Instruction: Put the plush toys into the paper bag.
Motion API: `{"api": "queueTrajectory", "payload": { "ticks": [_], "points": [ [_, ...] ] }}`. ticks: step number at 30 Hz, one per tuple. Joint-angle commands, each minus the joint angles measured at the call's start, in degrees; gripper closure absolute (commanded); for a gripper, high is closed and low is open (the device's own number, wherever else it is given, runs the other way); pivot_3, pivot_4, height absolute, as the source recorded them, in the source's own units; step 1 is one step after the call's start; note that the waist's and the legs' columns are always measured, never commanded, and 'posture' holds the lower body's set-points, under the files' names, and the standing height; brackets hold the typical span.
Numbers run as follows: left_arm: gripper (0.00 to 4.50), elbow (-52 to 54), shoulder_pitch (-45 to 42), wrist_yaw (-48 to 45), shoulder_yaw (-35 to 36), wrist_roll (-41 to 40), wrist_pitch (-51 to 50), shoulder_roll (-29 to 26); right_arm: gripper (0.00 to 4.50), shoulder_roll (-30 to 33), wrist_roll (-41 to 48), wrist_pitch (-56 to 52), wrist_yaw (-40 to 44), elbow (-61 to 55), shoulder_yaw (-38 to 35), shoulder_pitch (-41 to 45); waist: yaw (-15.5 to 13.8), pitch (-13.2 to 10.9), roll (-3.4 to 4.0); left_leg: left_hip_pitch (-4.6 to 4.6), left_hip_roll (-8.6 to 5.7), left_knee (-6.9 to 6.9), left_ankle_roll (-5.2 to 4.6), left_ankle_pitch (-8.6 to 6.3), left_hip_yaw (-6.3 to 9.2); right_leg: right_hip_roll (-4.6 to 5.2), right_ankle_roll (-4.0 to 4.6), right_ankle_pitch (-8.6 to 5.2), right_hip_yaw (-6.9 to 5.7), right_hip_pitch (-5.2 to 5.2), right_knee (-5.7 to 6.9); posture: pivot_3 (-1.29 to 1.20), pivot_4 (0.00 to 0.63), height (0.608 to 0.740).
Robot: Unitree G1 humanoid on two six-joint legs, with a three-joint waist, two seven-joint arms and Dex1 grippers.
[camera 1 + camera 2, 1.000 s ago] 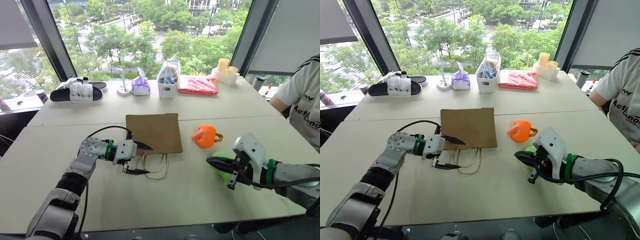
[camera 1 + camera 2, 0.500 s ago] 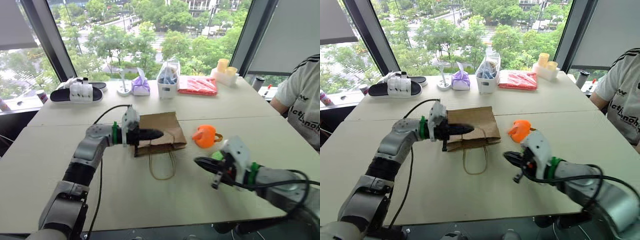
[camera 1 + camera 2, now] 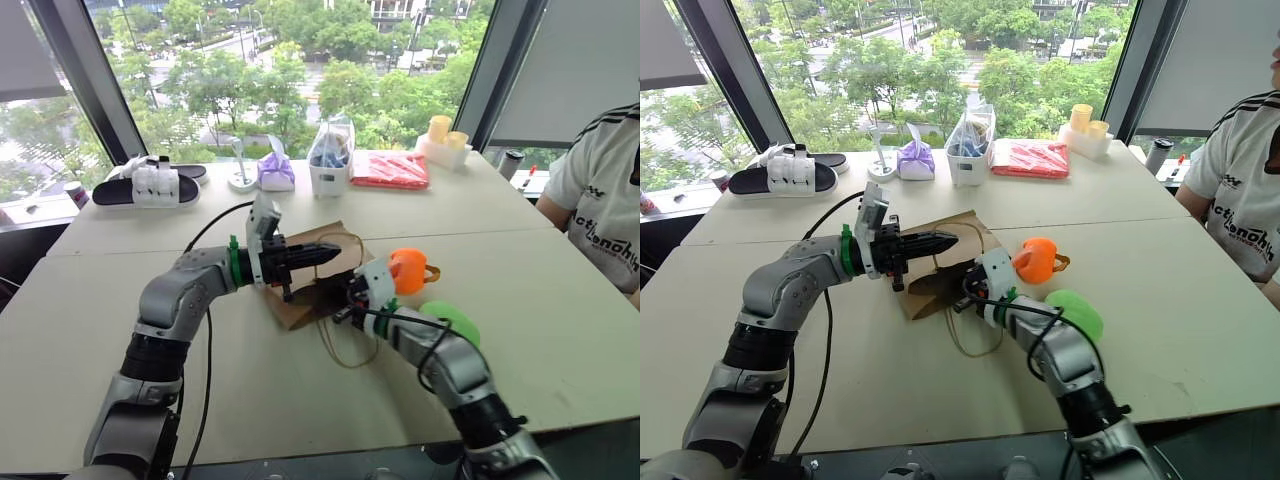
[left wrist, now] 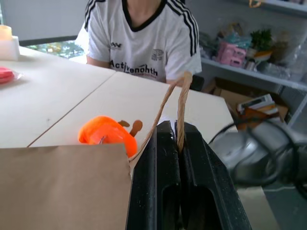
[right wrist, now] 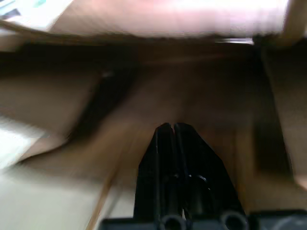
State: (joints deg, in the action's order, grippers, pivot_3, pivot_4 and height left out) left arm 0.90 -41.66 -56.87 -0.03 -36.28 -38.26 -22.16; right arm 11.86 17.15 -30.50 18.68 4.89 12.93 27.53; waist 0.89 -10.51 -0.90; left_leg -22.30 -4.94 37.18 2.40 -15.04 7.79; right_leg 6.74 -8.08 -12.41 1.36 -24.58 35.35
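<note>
Fingers of the left gripper (image 3: 330,251) are clamped on one cord handle (image 3: 345,238) of the paper bag (image 3: 300,300), lifting its upper edge off the table (image 3: 150,400) in the left eye view, while the right gripper (image 3: 347,306) sits at the bag's mouth with its fingers pressed together, holding nothing. Just to the right of that arm lie the orange plush toy (image 3: 409,270) and, nearer the robot, the green plush toy (image 3: 452,320), both on the table outside the bag; the bag's second handle (image 3: 352,352) trails loose over the tabletop. From the left wrist view, the black fingers (image 4: 165,182) pinch the cord loop tight, the bag's brown side lies alongside, and the orange toy rests beyond it, with a person in a white shirt (image 4: 144,38) seated at the far side. From the right wrist view, the closed fingers (image 5: 177,158) point into the bag's shadowed brown interior.
</note>
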Motion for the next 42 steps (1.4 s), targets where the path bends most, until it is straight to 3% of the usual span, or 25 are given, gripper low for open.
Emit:
{"api": "queueTrajectory", "payload": {
  "ticks": [1, 9, 15, 19, 23, 30, 33, 39, 40, 42],
  "points": [
    [4.43, 3.4, -1.7, 5.1, 4.6, -3.9, -2.4, 1.0, 4.50, -2.1, -4.2, 3.8, -1.8, 6.5, 0.0, 1.1, 0.1, 0.0, 0.00, 0.00, -0.01, -0.01, 0.00, 0.00, 0.01, 0.00, 0.00, 0.00, 0.00, 0.00, -0.01, 0.00, 0.150, 0.740],
    [4.43, -7.2, -16.0, 19.0, 15.4, -5.7, 0.1, 2.4, 4.50, -2.4, -7.0, 2.5, 0.4, 6.1, 0.3, -0.3, 0.1, 0.0, -0.01, 0.04, -0.05, 0.03, 0.03, 0.02, 0.08, -0.02, 0.00, 0.00, -0.02, 0.02, 0.14, 0.00, 0.150, 0.740],
    [4.43, -14.2, -24.4, 19.6, 18.4, -5.9, 3.5, 1.2, 4.50, -1.9, -8.3, 2.3, 1.5, 4.9, -0.3, -2.3, 0.2, 0.0, 0.00, 0.06, -0.06, -0.03, 0.13, 0.07, 0.07, -0.02, 0.00, 0.00, -0.02, 0.02, 0.11, 0.00, 0.150, 0.740],
    [4.43, -10.5, -20.5, 18.2, 15.7, -6.5, 1.9, 2.5, 4.50, -1.9, -8.6, 1.7, 1.5, 3.0, -0.6, -3.9, 0.3, 0.0, 0.00, 0.06, -0.07, -0.05, 0.13, 0.07, 0.09, -0.01, 0.00, 0.00, -0.02, 0.02, 0.09, 0.00, 0.150, 0.740],
    [4.43, -2.5, -11.0, 16.3, 10.9, -6.8, -0.2, 4.3, 4.50, -1.1, -7.4, -1.5, 1.0, -4.9, -2.6, -4.4, 0.2, 0.1, 0.08, 0.08, -0.06, -0.07, 0.12, 0.06, 0.07, 0.01, 0.00, 0.00, 0.03, 0.02, 0.11, 0.00, 0.150, 0.740],
    [4.43, 3.6, -2.7, 16.6, 7.0, -6.5, -0.9, 5.8, 4.50, 4.9, -1.9, -16.6, 1.2, -31.7, -9.6, -7.1, -0.1, 0.0, 0.06, -0.09, -0.07, 0.00, 0.05, 0.03, 0.10, 0.00, 0.00, 0.00, 0.02, -0.12, 0.11, 0.00, 0.150, 0.740],
    [4.50, 4.9, -1.2, 16.6, 6.8, -7.2, -1.7, 5.9, 3.59, 9.6, 4.2, -26.0, 3.1, -44.8, -16.5, -10.7, -0.3, 0.1, 0.06, -0.08, -0.07, -0.03, -0.03, -0.02, 0.11, 0.01, 0.00, 0.00, 0.01, -0.09, 0.08, 0.00, 0.150, 0.740],
    [4.50, 5.7, -0.2, 16.5, 6.7, -7.7, -1.7, 5.5, 0.42, 19.3, 7.7, -35.8, 4.0, -54.3, -27.0, -16.0, -0.3, 0.0, 0.06, -0.05, -0.07, 0.00, -0.18, -0.10, 0.05, 0.01, 0.01, 0.00, 0.01, -0.01, 0.03, 0.00, 0.150, 0.740],
    [4.50, 5.6, -0.1, 16.6, 6.7, -7.7, -1.6, 5.5, 0.06, 21.5, 7.3, -36.6, 4.3, -54.8, -28.3, -17.4, -0.4, 0.1, 0.06, -0.05, -0.07, 0.00, -0.19, -0.10, 0.06, 0.01, 0.01, 0.00, 0.00, 0.00, 0.03, 0.00, 0.150, 0.740],
    [4.50, 5.8, 0.0, 16.6, 6.6, -7.8, -1.6, 5.5, 0.06, 24.4, 7.5, -36.7, 5.4, -54.3, -28.9, -20.2, -0.5, 0.1, 0.04, -0.04, -0.07, 0.01, -0.21, -0.11, 0.05, 0.01, 0.01, -0.01, -0.02, 0.07, -0.02, 0.00, 0.150, 0.740]
  ]
}}
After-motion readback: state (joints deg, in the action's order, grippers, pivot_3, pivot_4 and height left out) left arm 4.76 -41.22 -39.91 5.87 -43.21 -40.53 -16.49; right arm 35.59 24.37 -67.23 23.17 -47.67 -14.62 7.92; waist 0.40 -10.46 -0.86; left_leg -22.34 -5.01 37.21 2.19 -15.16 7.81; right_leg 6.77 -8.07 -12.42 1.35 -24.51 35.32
